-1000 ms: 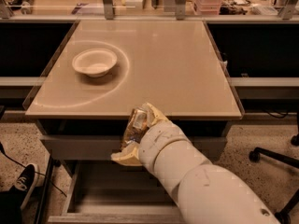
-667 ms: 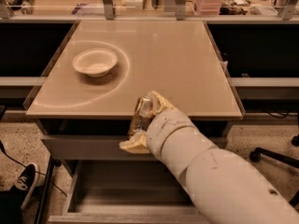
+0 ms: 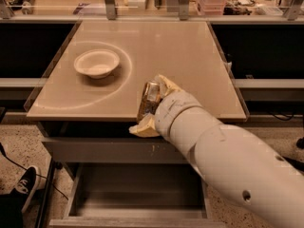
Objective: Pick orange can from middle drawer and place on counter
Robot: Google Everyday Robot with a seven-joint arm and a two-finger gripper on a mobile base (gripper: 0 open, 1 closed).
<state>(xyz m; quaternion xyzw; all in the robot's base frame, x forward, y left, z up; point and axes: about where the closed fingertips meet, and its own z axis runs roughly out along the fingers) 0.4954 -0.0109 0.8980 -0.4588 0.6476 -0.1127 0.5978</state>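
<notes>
Over the glossy beige desk point(image 3: 180, 56), the gripper point(image 3: 151, 107) clamps a slim orange metal can point(image 3: 149, 98). Move inward, lower gently.

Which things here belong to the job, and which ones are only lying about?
Job: orange can, held by the gripper at the front edge of the counter; middle drawer, open below.
Lying about: white bowl on the counter; shoe on the floor.

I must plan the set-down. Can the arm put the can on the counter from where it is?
Probably yes. The pincer, shut on the can, hangs at the front edge of the counter; bare top lies just behind it, and the bowl stands off to the left.
</notes>
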